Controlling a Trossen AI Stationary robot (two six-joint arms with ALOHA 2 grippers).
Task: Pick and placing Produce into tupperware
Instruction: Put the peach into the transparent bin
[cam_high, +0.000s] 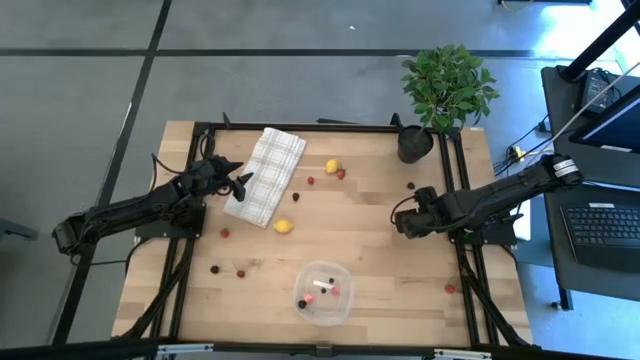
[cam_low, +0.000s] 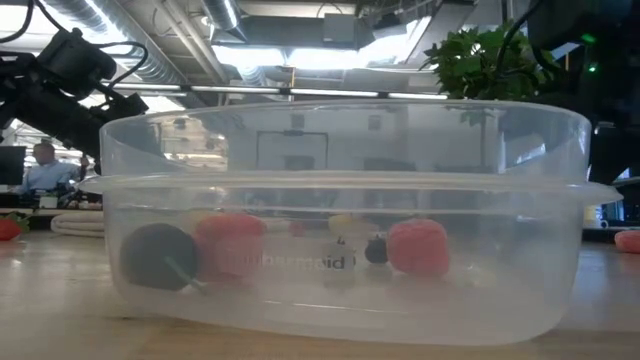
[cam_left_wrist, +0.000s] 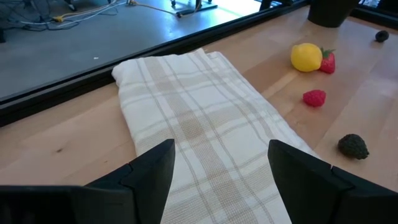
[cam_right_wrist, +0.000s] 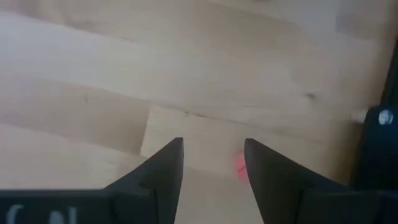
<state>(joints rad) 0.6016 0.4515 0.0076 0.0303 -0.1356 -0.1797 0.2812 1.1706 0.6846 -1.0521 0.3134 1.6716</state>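
Observation:
The clear tupperware (cam_high: 325, 293) stands near the table's front edge and holds several small pieces, among them a dark ball (cam_low: 158, 257) and two red ones (cam_low: 230, 245). Loose produce lies about the table: one lemon (cam_high: 333, 166) far back, another (cam_high: 284, 226) mid-table, and red and dark berries. My right gripper (cam_high: 399, 222) points down over bare wood right of centre, open. In its wrist view a blurred pink-red spot (cam_right_wrist: 239, 165) shows between the fingers (cam_right_wrist: 213, 146). My left gripper (cam_high: 240, 182) stands open at the checked cloth's left edge (cam_left_wrist: 221, 180).
A folded checked cloth (cam_high: 266, 175) lies at the back left. A potted plant (cam_high: 447, 85) in a black pot (cam_high: 415, 143) stands at the back right corner. A black frame (cam_high: 300, 126) runs round the table. The middle of the wood between cloth and tupperware has a lemon on it.

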